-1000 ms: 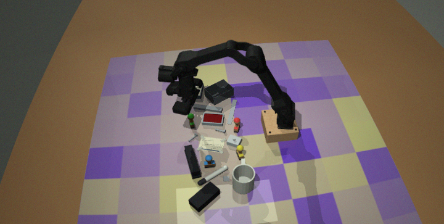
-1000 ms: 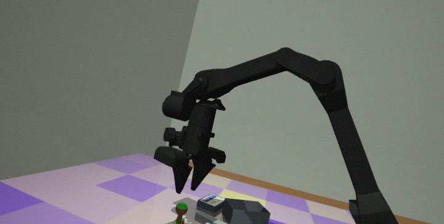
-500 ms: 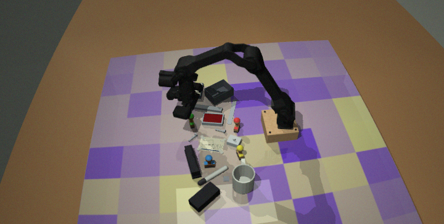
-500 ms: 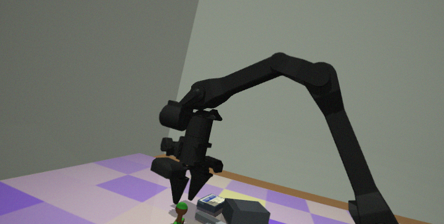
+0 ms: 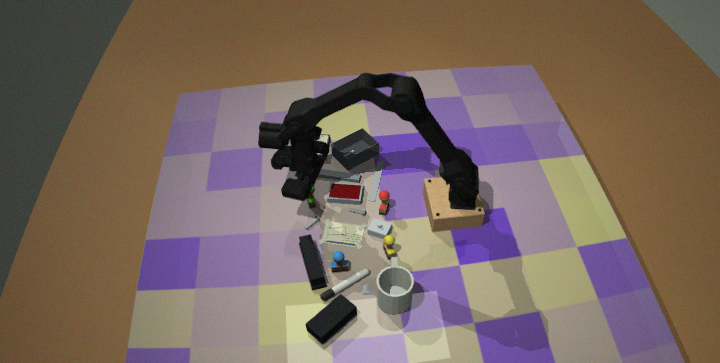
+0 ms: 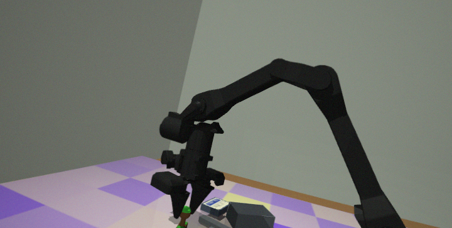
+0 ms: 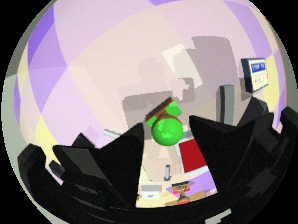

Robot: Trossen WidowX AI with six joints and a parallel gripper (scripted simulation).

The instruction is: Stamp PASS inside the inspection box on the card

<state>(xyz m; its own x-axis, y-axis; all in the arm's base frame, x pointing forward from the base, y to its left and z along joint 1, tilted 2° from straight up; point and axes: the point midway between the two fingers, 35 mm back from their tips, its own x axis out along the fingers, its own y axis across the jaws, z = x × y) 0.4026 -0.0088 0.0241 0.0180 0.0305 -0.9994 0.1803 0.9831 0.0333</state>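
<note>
A green-knobbed stamp stands upright left of the ink pad. My gripper is open, pointing down, with its fingertips low on either side of the green knob; it holds nothing. Contact cannot be told. The ink pad lies open with a red surface. The card lies in front of the pad; its inspection box cannot be made out. A red stamp, a yellow stamp and a blue stamp stand around. No stamp's wording is readable.
A dark open bin and a labelled box stand behind the pad. A grey bar lies near them. Towards the front are a long black block, a marker, a grey mug and a black block.
</note>
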